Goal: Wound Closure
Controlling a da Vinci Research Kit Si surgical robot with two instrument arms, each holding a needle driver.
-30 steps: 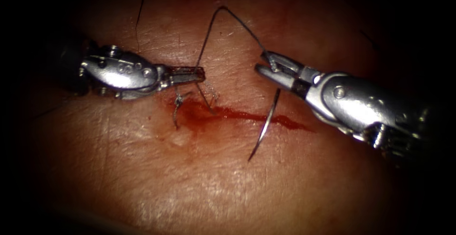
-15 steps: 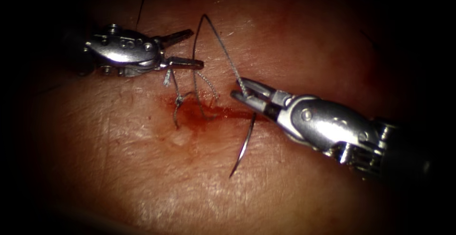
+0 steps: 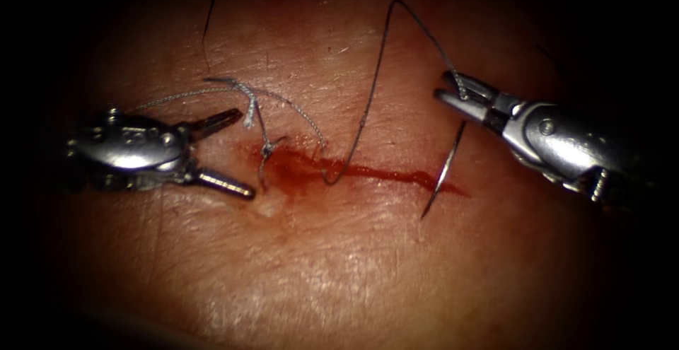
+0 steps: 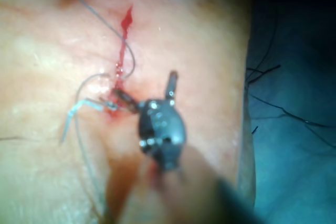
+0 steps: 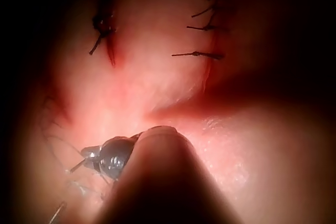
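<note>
While right pincer (image 3: 453,95) grips thread (image 3: 375,81) (needle (image 3: 443,172) dangling), left pincer (image 3: 237,155) agape

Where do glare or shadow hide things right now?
Endoscope view: dark rim, glare on the left pincer, open and empty; right pincer grips the thread, needle hanging beneath it, out of the tissue over the cut. Right wrist view: deep shadow around the tissue.

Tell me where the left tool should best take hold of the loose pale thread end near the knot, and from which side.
Probably the frayed tail of the pale thread end, lying free on the tissue above the knot. Come from the left: the left tool, jaws open and empty, already faces it. The right tool holds the thread; the needle dangles free.
</note>
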